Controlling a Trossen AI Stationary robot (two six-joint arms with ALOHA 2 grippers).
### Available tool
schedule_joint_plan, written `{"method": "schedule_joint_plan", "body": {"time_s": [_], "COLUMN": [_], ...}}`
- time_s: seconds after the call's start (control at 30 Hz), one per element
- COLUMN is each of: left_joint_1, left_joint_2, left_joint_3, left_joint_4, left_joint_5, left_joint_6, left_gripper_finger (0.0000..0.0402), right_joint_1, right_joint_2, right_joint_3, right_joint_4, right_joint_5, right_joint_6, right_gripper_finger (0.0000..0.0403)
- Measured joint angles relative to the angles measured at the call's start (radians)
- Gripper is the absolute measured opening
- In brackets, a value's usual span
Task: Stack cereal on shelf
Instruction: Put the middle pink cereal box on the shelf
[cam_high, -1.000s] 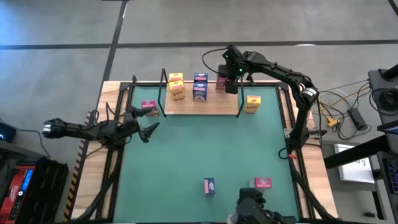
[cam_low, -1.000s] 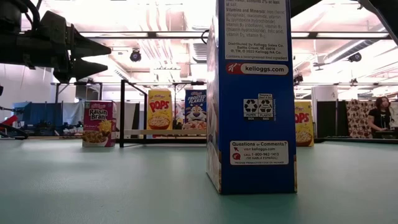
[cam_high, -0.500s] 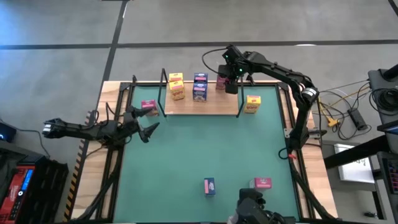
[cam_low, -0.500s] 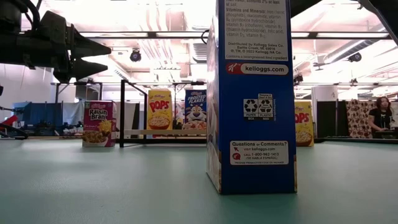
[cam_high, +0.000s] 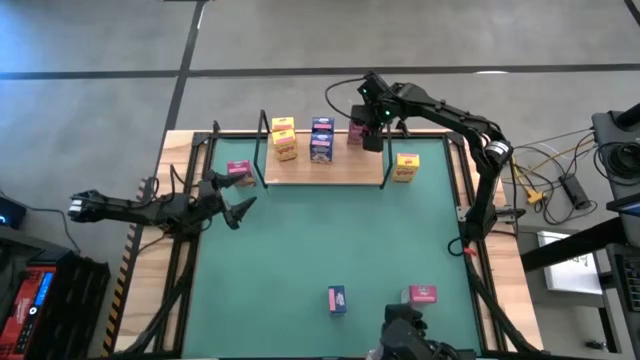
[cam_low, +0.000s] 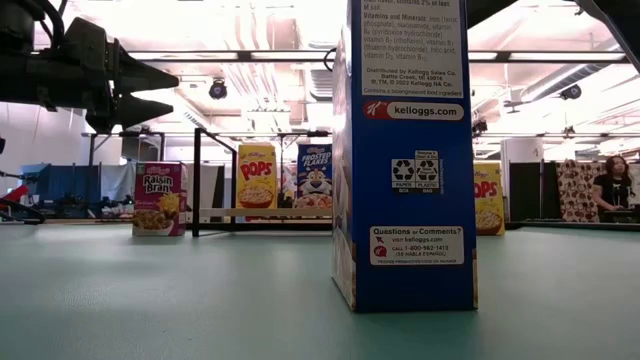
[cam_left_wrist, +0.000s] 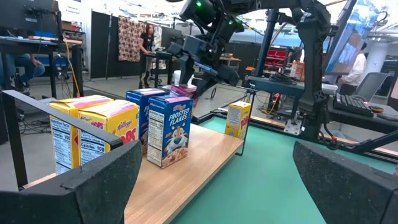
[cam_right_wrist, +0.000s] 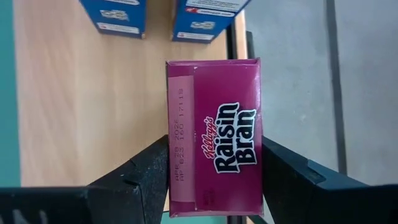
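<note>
The shelf (cam_high: 325, 168), a light wood board with black wire uprights, lies at the far side of the green mat. On it stand two yellow cereal boxes (cam_high: 285, 138) and two blue ones (cam_high: 321, 139). My right gripper (cam_high: 366, 135) is shut on a magenta Raisin Bran box (cam_right_wrist: 214, 134) over the board's far right corner. My left gripper (cam_high: 232, 204) hangs open and level at the mat's left, left of the shelf. Loose boxes stand on the mat: magenta (cam_high: 239, 171), yellow (cam_high: 406, 167), blue (cam_high: 337, 299) and magenta (cam_high: 423, 294). My right gripper pinches the magenta box between its two fingers (cam_right_wrist: 146, 177), one on each of two opposite faces (cam_right_wrist: 175, 177), close to the upper end that bears the name. The fingers slant down from above. Whether the box's base rests on the board I cannot tell.
The shelf's wire upright (cam_right_wrist: 239, 50) runs right beside the held box. In the low view the near blue box (cam_low: 405, 150) fills the middle and hides part of the shelf. People are in the room beyond the table. Open mat lies between the shelf and the near boxes.
</note>
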Motion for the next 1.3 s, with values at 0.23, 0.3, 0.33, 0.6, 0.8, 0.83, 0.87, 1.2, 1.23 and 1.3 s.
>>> {"method": "schedule_joint_plan", "body": {"time_s": [0.23, 0.3, 0.33, 0.6, 0.8, 0.83, 0.87, 1.2, 1.23, 1.3], "left_joint_1": [0.000, 0.000, 0.000, 0.000, 0.000, 0.000, 0.000, 0.000, 0.000, 0.000], "left_joint_2": [0.000, 0.000, 0.000, 0.000, 0.000, 0.000, 0.000, 0.000, 0.000, 0.000], "left_joint_3": [0.000, 0.000, 0.000, 0.000, 0.000, 0.000, 0.000, 0.000, 0.000, 0.000], "left_joint_4": [0.000, 0.000, 0.000, 0.000, 0.000, 0.000, 0.000, 0.000, 0.000, 0.000], "left_joint_5": [0.000, 0.000, 0.000, 0.000, 0.000, 0.000, 0.000, 0.000, 0.000, 0.000], "left_joint_6": [0.000, 0.000, 0.000, 0.000, 0.000, 0.000, 0.000, 0.000, 0.000, 0.000], "left_gripper_finger": [0.0400, 0.0400, 0.0400, 0.0400, 0.0400, 0.0400, 0.0400, 0.0400, 0.0400, 0.0400], "right_joint_1": [0.000, 0.000, 0.000, 0.000, 0.000, 0.000, -0.002, -0.001, 0.000, 0.000], "right_joint_2": [0.000, -0.001, -0.001, -0.008, -0.008, -0.008, -0.008, -0.008, -0.008, -0.008], "right_joint_3": [0.000, 0.000, 0.000, 0.000, 0.006, 0.007, 0.009, 0.009, 0.009, 0.009], "right_joint_4": [-0.012, -0.015, -0.016, -0.026, -0.027, -0.025, -0.025, -0.031, -0.030, -0.030], "right_joint_5": [-0.025, -0.025, -0.026, -0.041, -0.042, -0.041, -0.041, 0.021, 0.021, 0.020], "right_joint_6": [0.000, 0.000, 0.000, 0.000, -0.002, -0.002, -0.003, -0.083, -0.089, -0.081], "right_gripper_finger": [0.0203, 0.0203, 0.0203, 0.0203, 0.0203, 0.0203, 0.0203, 0.0231, 0.0239, 0.0257]}}
